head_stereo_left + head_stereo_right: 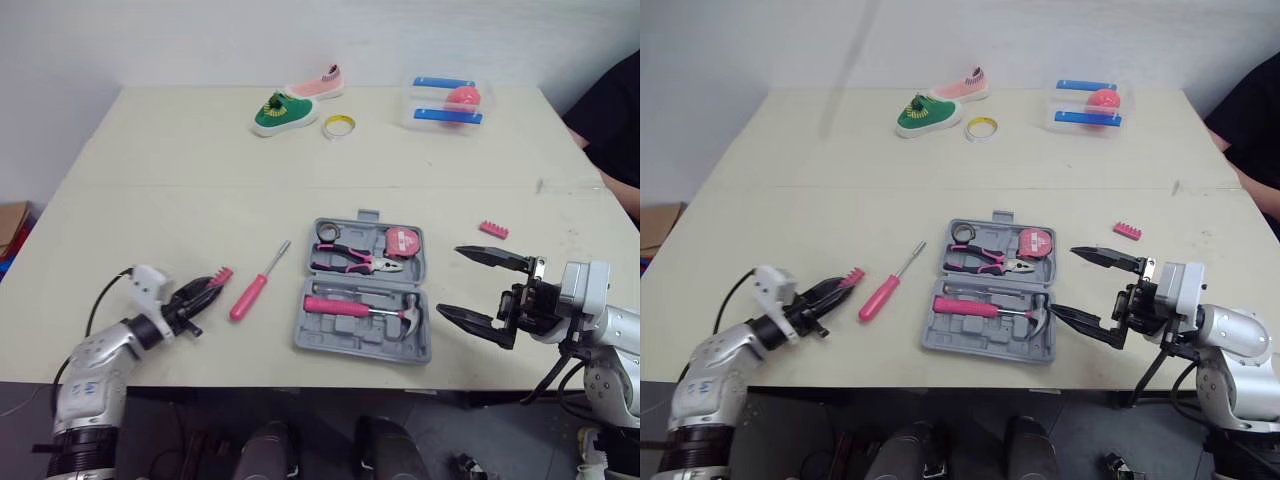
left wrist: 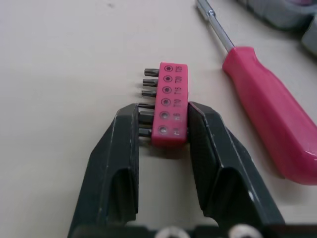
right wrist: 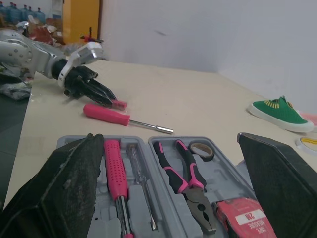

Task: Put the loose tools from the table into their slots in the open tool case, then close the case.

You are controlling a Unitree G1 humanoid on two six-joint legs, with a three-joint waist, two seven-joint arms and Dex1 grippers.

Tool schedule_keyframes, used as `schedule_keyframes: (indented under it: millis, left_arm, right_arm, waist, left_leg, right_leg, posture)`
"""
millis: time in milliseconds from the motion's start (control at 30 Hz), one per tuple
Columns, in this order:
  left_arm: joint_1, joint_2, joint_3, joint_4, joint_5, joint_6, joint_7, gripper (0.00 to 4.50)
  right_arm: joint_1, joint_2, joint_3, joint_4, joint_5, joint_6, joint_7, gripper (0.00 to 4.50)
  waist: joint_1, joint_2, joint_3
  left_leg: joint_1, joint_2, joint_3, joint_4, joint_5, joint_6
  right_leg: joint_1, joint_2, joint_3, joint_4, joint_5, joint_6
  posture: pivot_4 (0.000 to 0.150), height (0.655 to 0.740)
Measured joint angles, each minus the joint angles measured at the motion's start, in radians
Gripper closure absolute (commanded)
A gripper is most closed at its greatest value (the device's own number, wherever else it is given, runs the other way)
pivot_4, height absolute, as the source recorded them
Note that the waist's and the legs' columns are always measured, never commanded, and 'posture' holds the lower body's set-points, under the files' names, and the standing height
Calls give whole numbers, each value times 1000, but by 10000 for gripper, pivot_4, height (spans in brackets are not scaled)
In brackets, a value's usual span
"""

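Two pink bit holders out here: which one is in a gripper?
The left bit holder, beside the pink screwdriver: the left gripper is shut on it. The right bit holder lies free on the table, right of the tool case.

"2M" is read on the tape measure (image 3: 250,218) label. Size marks, apparently T20, T15 and T10, are noted on the bit holder (image 2: 169,103); the remainder is illegible.

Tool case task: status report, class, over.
Left gripper shut on pink bit holder. Right gripper open beside open tool case. Screwdriver loose, lying between left gripper and case; second bit holder also loose.
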Motion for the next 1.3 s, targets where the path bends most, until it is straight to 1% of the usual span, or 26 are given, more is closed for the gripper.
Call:
schedule_keyframes:
  millis: [67, 200, 333, 433, 600, 667, 733, 800, 933, 1067, 1133, 1300]
  left_arm:
    - [9, 35, 16, -65, -51, 18, -47, 37801]
    - [6, 133, 6, -203, -88, 74, -108, 37801]
    - [-40, 187, -94, -294, -77, 81, -184, 37801]
    - [-138, 223, -234, -320, -7, 71, -250, 37801]
    - [-196, 246, -386, -329, 131, 23, -281, 37801]
    - [-238, 240, -460, -293, 217, -17, -285, 37801]
    - [-265, 215, -512, -249, 274, -31, -272, 37801]
    - [-268, 205, -529, -242, 292, -20, -263, 37801]
    - [-308, 176, -576, -249, 324, 67, -239, 37801]
    - [-390, 149, -625, -253, 377, 151, -217, 37801]
    - [-408, 135, -633, -255, 381, 196, -208, 37801]
    - [-455, 149, -690, -295, 380, 285, -266, 37801]
  right_arm:
    - [2, 0, 0, 0, 0, 0, -4, 0]
    - [21, 0, -1, -2, 0, 0, -10, 0]
    - [52, -7, -2, -3, 1, 1, 2, 0]
    - [88, -47, -9, -26, 13, 16, 35, 0]
    - [128, -58, -13, -43, 12, 22, 52, 0]
    - [129, -58, -14, -44, 10, 21, 51, 0]
    - [128, -58, -14, -47, 8, 20, 51, 0]
    - [129, -58, -14, -48, 8, 21, 51, 0]
    - [131, -58, -14, -60, 8, 22, 47, 0]
    - [128, -58, -4, -77, 7, 29, 37, 0]
    - [126, -58, -1, -78, 7, 38, 32, 0]
    - [119, -58, 3, -79, 6, 46, 22, 0]
  waist:
    - [0, -1, 1]
    - [5, -2, 1]
    - [4, -2, 1]
    - [4, -2, 1]
    - [-3, -2, 1]
    - [2, -2, 1]
    - [3, -3, 2]
    - [4, -3, 2]
    - [4, -3, 2]
    - [6, -3, 2]
    - [6, -3, 2]
    - [4, -3, 2]
  left_leg:
    - [0, -1, 0, 1, -1, 0]
    - [0, -2, 0, 1, -1, 1]
    - [0, -2, 0, 0, -1, 1]
    - [0, -2, 1, -1, -1, 0]
    - [0, 0, 3, -1, 1, 3]
    - [0, 0, 3, 0, 1, 3]
    - [0, -1, 3, 1, -1, 1]
    - [0, -1, 3, 1, -1, 2]
    - [-1, -1, 2, 1, 2, 7]
    - [-1, -1, 2, 2, 2, 7]
    - [-1, -1, 2, 2, 2, 7]
    - [-1, -1, 2, 2, 2, 7]
  right_leg:
    - [0, -1, 0, 0, 0, 0]
    - [1, -1, 1, -1, 0, 1]
    - [1, 0, 1, -2, 0, 1]
    - [1, 1, 0, -2, 0, 1]
    - [0, 4, -2, -2, 0, 1]
    - [0, 4, -4, -2, 0, 1]
    - [0, 2, -4, -1, 1, 1]
    - [0, 1, -3, -1, 1, 1]
    - [0, 1, -2, -1, 1, 1]
    - [0, 2, -2, -1, 1, 1]
    - [0, 2, -3, 0, 1, 1]
    - [0, 3, -4, 0, 1, 1]
  posture:
    - [1500, 7400]
    - [1500, 7400]
    - [1500, 7400]
    - [1500, 7400]
    - [1500, 7400]
    - [1500, 7400]
    - [1500, 7400]
    - [1500, 7400]
    - [1500, 7400]
    - [1500, 7400]
    - [1500, 7400]
    - [1500, 7400]
